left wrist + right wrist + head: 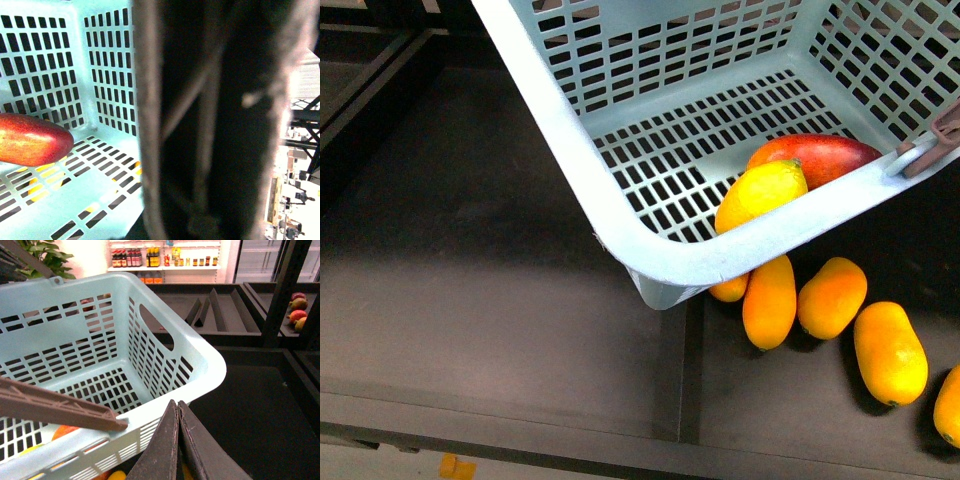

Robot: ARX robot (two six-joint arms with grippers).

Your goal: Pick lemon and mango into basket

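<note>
The pale teal basket (pixel 570 130) hangs tilted above the dark shelf in the front view. Inside it, the yellow lemon (pixel 760 192) lies against the lower wall, with the red-orange mango (pixel 820 155) just behind it. The left wrist view shows the mango (pixel 30 140) on the slotted floor. My left gripper (pixel 200 220) is shut on the basket and fills that view as a dark blur. My right gripper (pixel 177 402) is shut with nothing in it, its tips just outside the basket rim (pixel 200 355) near the brown finger of my left gripper. Only my left gripper shows in the front view.
Several loose yellow-orange mangoes (pixel 832 297) lie on the dark shelf under the basket's low corner. A raised divider (pixel 690 370) splits the shelf floor. A dark post (pixel 280 290), more fruit (pixel 298 310) and a bottle shelf (pixel 150 257) stand beyond.
</note>
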